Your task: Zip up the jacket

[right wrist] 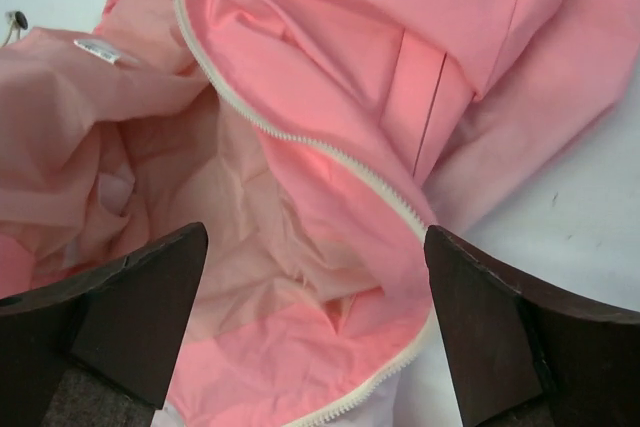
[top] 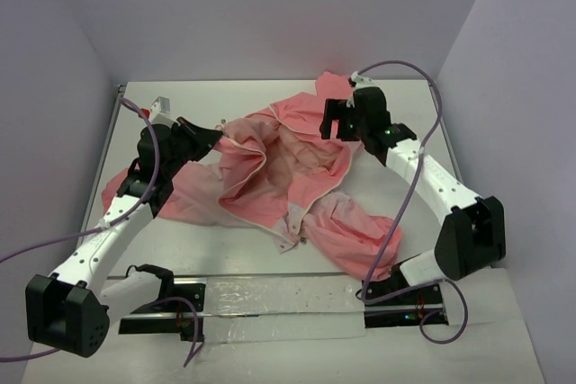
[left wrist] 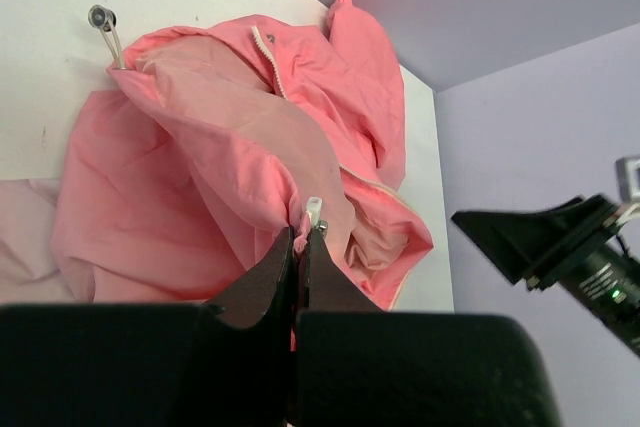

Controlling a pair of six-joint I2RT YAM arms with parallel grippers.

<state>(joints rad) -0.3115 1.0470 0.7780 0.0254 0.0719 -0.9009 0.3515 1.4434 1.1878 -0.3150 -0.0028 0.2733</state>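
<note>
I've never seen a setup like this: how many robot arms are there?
2. Left arm at left, left claw pinching the jacket; right arm at right, right claw open over it.

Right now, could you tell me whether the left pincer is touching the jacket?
Touching: the left wrist view shows the left pincer shut on a fold of the jacket.

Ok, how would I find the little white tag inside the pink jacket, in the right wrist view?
Start at the salmon-pink fabric hooded jacket lying open on the white table. In the right wrist view, look at its paler inner lining, left of the cream toothed zipper. The small flat white tag sits near the top left, the only plain rectangle there.
</note>
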